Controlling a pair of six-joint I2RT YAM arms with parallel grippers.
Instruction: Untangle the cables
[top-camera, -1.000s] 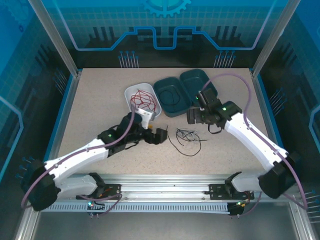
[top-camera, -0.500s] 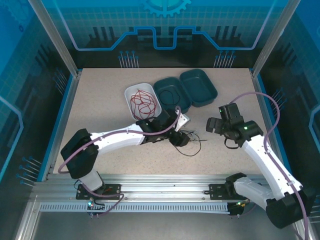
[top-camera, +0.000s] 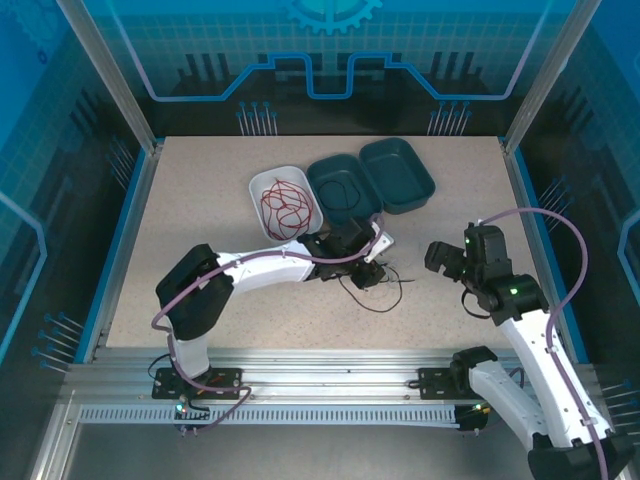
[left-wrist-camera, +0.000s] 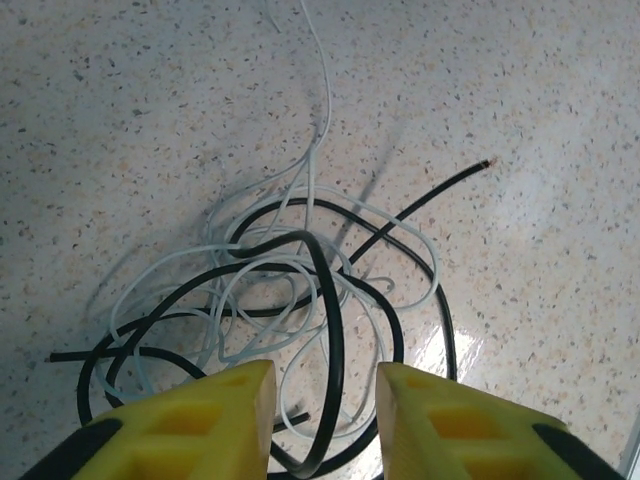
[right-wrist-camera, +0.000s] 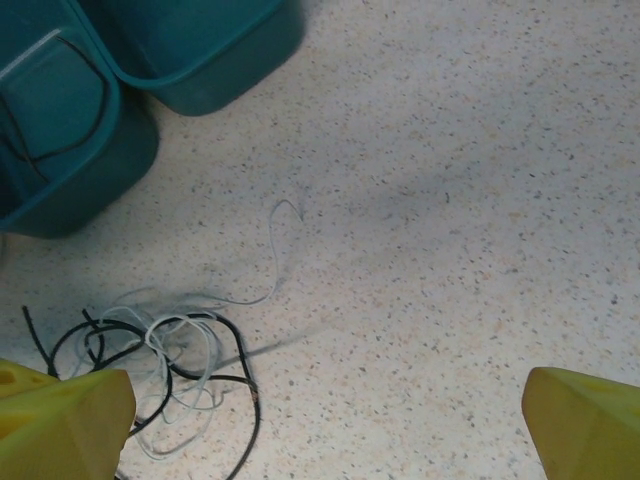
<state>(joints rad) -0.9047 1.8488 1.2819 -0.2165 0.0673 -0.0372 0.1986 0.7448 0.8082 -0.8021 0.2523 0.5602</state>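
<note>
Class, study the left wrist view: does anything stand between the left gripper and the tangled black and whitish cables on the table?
Nothing visible does. The left gripper sits right over the tangle, jaws apart on either side of a raised loop of the black cable; the whitish cable weaves through it.

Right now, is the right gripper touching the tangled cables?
Apart. The top view shows bare table between the right gripper and the cables.
</note>
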